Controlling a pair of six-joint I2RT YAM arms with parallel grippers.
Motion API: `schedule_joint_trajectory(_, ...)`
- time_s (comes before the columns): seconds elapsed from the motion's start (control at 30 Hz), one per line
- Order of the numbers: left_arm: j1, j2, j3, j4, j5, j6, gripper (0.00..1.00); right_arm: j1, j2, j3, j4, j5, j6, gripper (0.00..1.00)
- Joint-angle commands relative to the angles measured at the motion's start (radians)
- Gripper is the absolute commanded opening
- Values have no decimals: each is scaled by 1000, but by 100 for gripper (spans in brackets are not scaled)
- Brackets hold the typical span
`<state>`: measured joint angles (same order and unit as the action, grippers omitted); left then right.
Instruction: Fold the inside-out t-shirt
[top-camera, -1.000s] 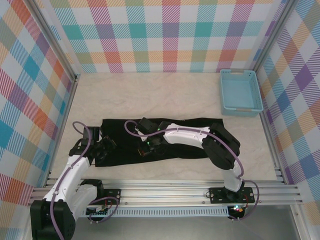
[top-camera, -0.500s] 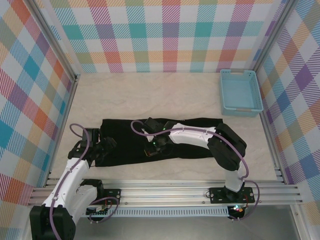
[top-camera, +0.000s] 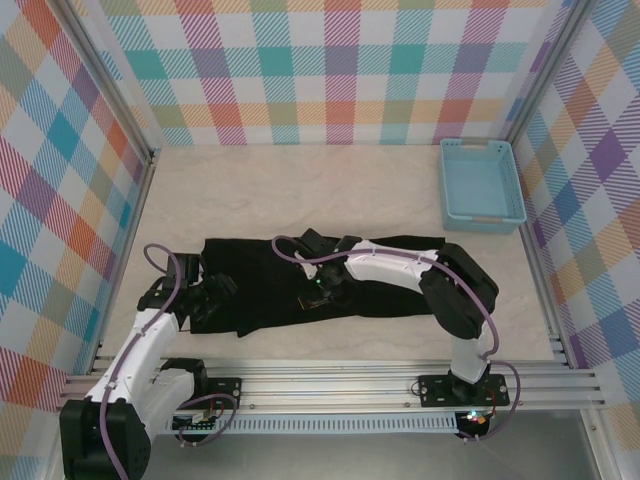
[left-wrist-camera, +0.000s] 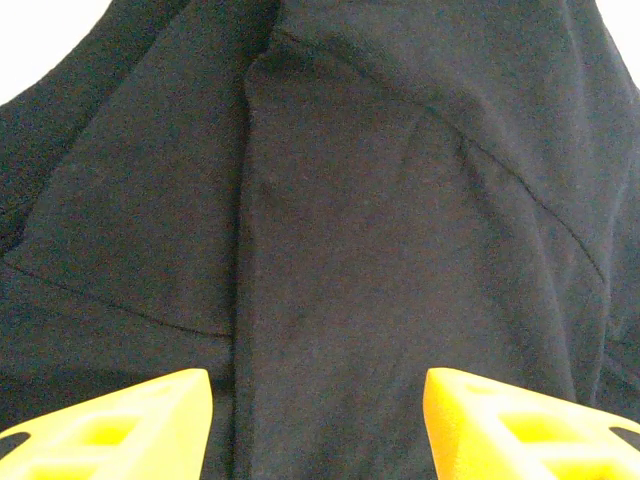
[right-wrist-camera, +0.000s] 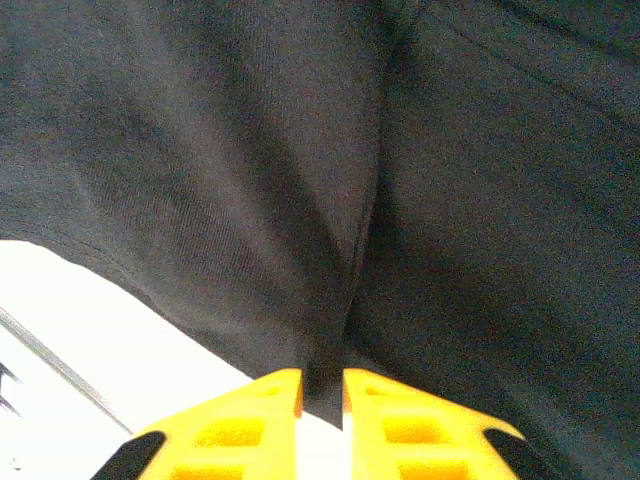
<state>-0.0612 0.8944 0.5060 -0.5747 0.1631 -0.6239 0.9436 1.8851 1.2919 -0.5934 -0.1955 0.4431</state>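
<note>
The white left arm (top-camera: 140, 345) crouches, its yellow-fingered left tool (left-wrist-camera: 318, 378) gaping wide; the white right arm (top-camera: 400, 268) stretches leftward, its yellow-fingered right tool (right-wrist-camera: 322, 378) barely a slit apart.

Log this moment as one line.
left gripper open over t-shirt | right gripper shut on t-shirt fold | basket at far right

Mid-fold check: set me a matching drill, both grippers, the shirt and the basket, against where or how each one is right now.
1. left gripper
2. right gripper
3. inside-out t-shirt
4. light-blue basket

A. at the far right corner of the table
B. jaws wide apart over black cloth
C. lying as a long band across the near half
D. jaws nearly together on a ridge of cloth

Pairs: 1-B, 2-D, 3-C, 4-A
</note>
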Motion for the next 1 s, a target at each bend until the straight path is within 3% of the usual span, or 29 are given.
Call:
schedule_joint_trajectory(0.0, -16, 25, 24, 6, -29, 35, 59, -5, -52, 0, -49, -27, -34, 25)
schedule_joint_trajectory(0.23, -14, 147, 59, 123, -195, 88, 59, -61, -77, -6, 59, -85, 12, 43)
schedule_joint_trajectory(0.33, -14, 219, 76, 188, -237, 96, 58, -90, -21, 17, 129, -86, 61, 44)
schedule_joint_trajectory(0.57, -12, 390, 117, 284, -218, 100, 51, -113, 130, 133, 206, -75, 91, 44)
schedule_joint_trajectory(0.8, -12, 440, 128, 339, -227, 106, 37, -115, 228, 201, 228, -87, 100, 37)
schedule_joint_trajectory(0.97, -12, 475, 135, 352, -237, 115, 22, -116, 258, 227, 227, -75, 91, 20)
